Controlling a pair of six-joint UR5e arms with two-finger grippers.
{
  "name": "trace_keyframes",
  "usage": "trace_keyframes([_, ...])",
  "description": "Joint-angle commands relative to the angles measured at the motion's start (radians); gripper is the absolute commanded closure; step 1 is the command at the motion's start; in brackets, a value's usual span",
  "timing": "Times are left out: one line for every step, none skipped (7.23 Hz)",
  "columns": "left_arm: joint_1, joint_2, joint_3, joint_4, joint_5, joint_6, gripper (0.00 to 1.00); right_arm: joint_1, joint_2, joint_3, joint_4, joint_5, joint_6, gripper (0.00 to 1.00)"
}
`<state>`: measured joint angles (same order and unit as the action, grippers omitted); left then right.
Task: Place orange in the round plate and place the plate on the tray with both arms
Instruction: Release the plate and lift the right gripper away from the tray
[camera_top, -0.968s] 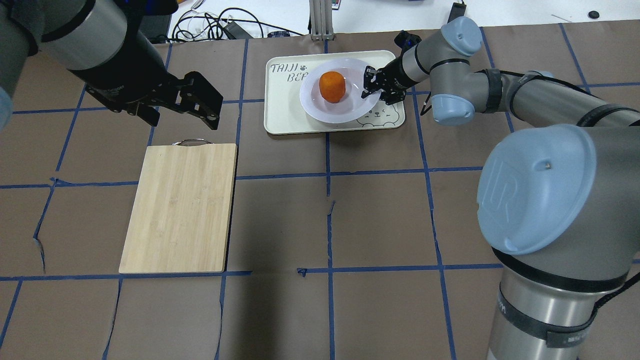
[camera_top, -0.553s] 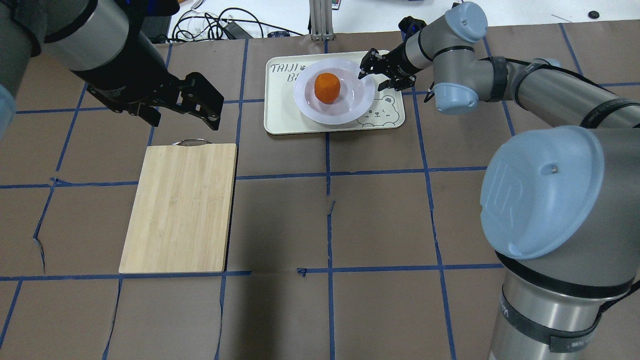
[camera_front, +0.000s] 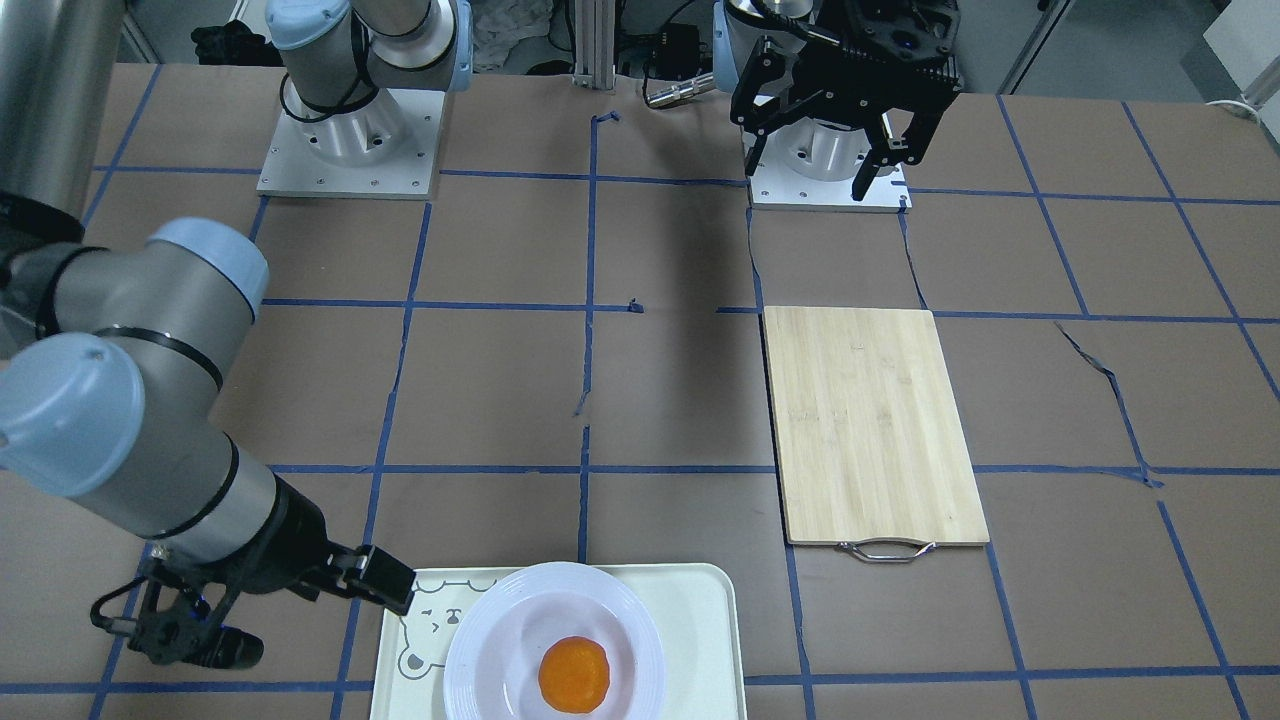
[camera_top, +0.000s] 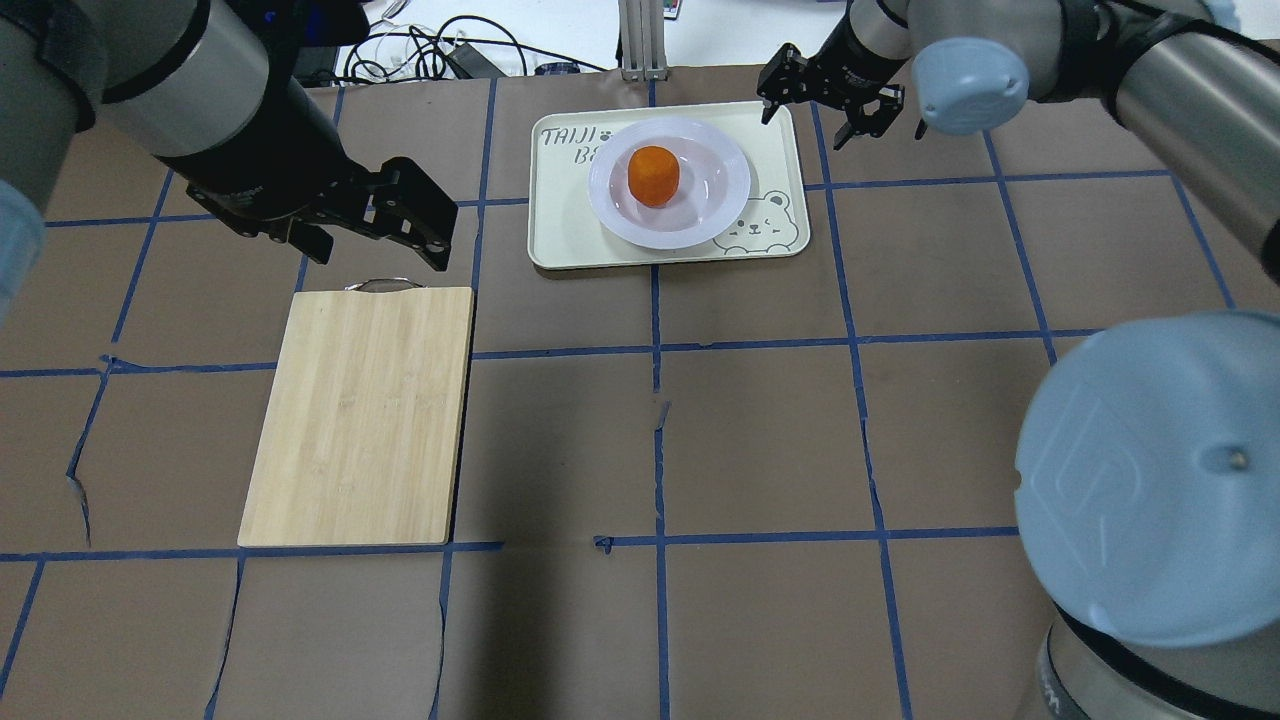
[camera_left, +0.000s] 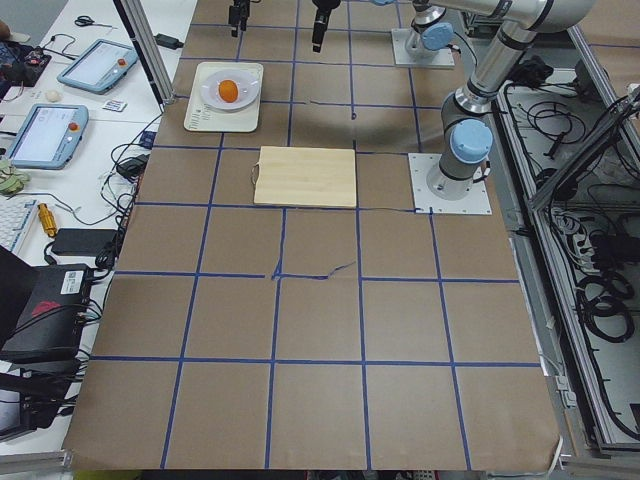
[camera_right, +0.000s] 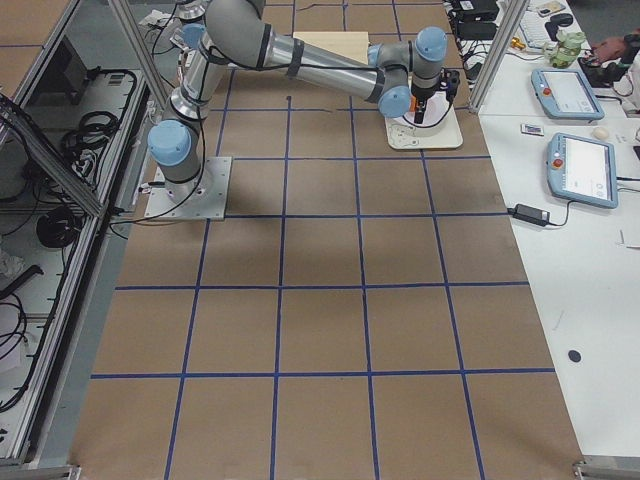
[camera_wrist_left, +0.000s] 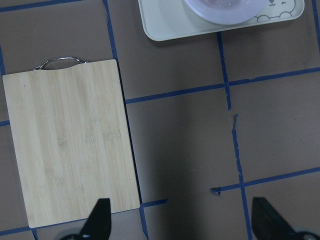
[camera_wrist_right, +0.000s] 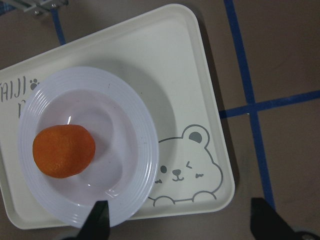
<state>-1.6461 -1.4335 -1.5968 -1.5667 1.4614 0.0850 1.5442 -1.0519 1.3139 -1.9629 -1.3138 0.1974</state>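
Observation:
The orange (camera_top: 654, 176) lies in the sunken centre of the white round plate (camera_top: 722, 185). The plate rests flat on the cream tray (camera_top: 566, 222), left of its bear face. In the right wrist view the orange (camera_wrist_right: 64, 151), plate (camera_wrist_right: 145, 150) and tray (camera_wrist_right: 190, 90) lie below my right gripper (camera_wrist_right: 182, 225). The right gripper (camera_top: 805, 128) hangs open and empty over the tray's far right corner, apart from the plate. My left gripper (camera_top: 370, 245) is open and empty, raised high by the cutting board's near end, left of the tray.
A bamboo cutting board (camera_top: 362, 415) with a metal handle (camera_top: 383, 285) lies on the table's left half. Brown paper with blue tape lines (camera_top: 657, 345) covers the table. Cables (camera_top: 430, 50) lie past the far edge. The arm bases (camera_front: 345, 140) stand at the near side.
My right gripper let go of the plate's rim, opened and drew back up and to the right, off the plate. The plate and orange stay on the tray. The left arm barely shifted.

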Motion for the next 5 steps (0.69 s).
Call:
trace_keyframes([0.005,0.002,0.000,-0.001,-0.010,-0.001,0.00,0.002,-0.179,0.011,0.211,-0.135,-0.118,0.00])
trace_keyframes([0.005,0.008,0.000,-0.003,-0.001,-0.001,0.00,0.001,-0.251,0.025,0.266,-0.177,-0.175,0.00])
trace_keyframes([0.006,0.007,-0.002,-0.015,0.003,-0.004,0.00,0.005,-0.310,0.039,0.271,-0.177,-0.208,0.00])
trace_keyframes([0.008,0.013,0.006,-0.056,0.007,-0.013,0.00,0.008,-0.377,0.059,0.313,-0.182,-0.207,0.00])
trace_keyframes([0.009,0.015,0.020,-0.134,0.028,-0.016,0.00,0.010,-0.445,0.100,0.341,-0.183,-0.205,0.00])
